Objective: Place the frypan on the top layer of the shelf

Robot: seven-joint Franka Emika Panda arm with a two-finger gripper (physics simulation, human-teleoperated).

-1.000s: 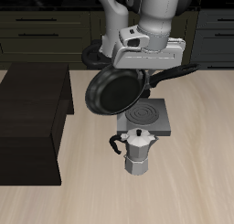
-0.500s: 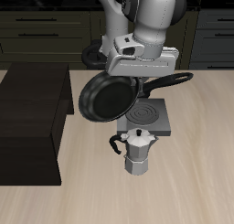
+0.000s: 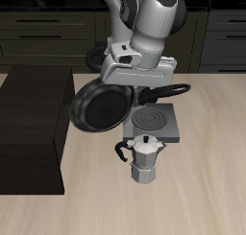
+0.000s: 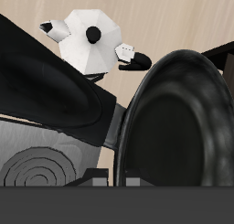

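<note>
frypan (image 3: 101, 105): airborne, tilted steeply, bowl hangs just beside the shelf edge, above and beside the stove plate (image 3: 157, 124)
gripper (image 3: 142, 79): clamped on the frypan rim near the handle; fingertips hidden by its own body
shelf (image 3: 34, 109): flat top bare near the frypan
moka pot (image 3: 144, 157): upright, in front of the stove plate, below the frypan
step: carry the frypan over the shelf top
how: lift so the tilted rim clears the shelf edge, level the bowl, centre it, lower, then let go
risk: rim clips the shelf edge; pan may swing in the grasp
</note>
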